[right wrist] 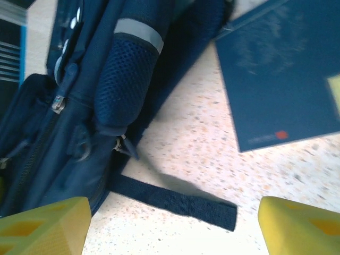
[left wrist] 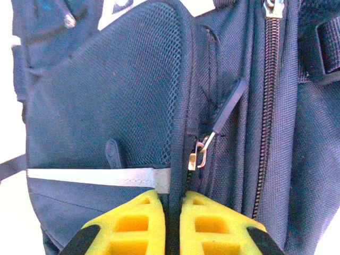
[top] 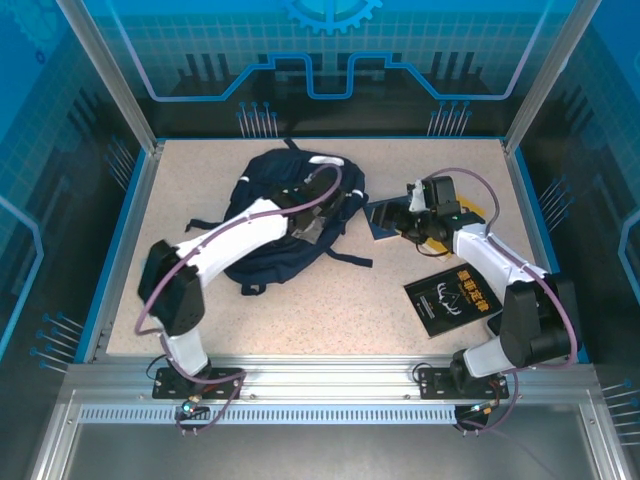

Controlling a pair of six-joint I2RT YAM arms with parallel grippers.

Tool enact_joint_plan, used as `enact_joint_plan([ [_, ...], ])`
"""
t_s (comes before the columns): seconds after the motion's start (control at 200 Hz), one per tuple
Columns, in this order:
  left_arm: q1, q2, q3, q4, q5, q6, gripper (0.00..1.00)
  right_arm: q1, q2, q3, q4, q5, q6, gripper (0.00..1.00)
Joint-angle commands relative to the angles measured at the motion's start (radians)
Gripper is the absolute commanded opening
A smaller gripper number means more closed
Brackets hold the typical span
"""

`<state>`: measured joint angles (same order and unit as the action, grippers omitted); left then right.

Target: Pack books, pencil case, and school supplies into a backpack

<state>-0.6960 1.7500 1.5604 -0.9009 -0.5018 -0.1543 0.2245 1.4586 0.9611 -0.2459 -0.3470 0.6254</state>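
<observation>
The navy backpack lies at the middle of the table, its white stripe showing. My left gripper reaches over it. In the left wrist view the left gripper is shut on a dark fabric edge of the backpack, just below a metal zipper pull. My right gripper hovers open over the table, right of the pack. A loose strap lies between its fingertips. The dark blue book lies beyond it, the yellow book and black book further right. The pencil case is out of view.
Blue rails edge the speckled table at the back and sides, with metal posts at the back corners. Dark straps trail from the pack toward the left. Bare tabletop runs along the front between the two arm bases.
</observation>
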Motion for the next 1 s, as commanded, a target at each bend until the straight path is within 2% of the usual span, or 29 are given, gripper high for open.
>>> enact_joint_plan([
  [0.0,0.008,-0.115,-0.015,0.092,-0.030,0.044,0.04,0.048,0.000,0.030,0.069,-0.116,-0.077,0.82],
  [0.105,0.027,-0.165,-0.022,0.138,-0.005,0.048,0.03,0.094,0.024,0.061,0.090,-0.179,-0.133,0.75],
  [0.21,0.048,-0.196,-0.019,0.160,0.013,0.046,0.02,0.126,0.041,0.066,0.125,-0.194,-0.181,0.61],
  [0.35,0.074,-0.225,-0.016,0.167,0.047,0.026,0.02,0.125,0.058,0.038,0.217,-0.201,-0.198,0.44],
  [0.47,0.090,-0.247,0.000,0.159,0.100,0.008,0.01,0.125,0.069,0.025,0.307,-0.233,-0.175,0.34],
  [0.63,0.096,-0.263,0.024,0.154,0.121,-0.004,0.00,0.131,0.082,0.024,0.379,-0.246,-0.138,0.27],
  [0.735,0.101,-0.261,0.040,0.142,0.126,-0.017,0.00,0.138,0.108,0.049,0.382,-0.300,-0.146,0.22],
  [0.865,0.102,-0.263,0.055,0.128,0.127,-0.018,0.00,0.145,0.136,0.085,0.352,-0.260,-0.165,0.23],
  [0.995,0.102,-0.274,0.049,0.122,0.139,-0.018,0.00,0.144,0.162,0.115,0.316,-0.188,-0.197,0.30],
])
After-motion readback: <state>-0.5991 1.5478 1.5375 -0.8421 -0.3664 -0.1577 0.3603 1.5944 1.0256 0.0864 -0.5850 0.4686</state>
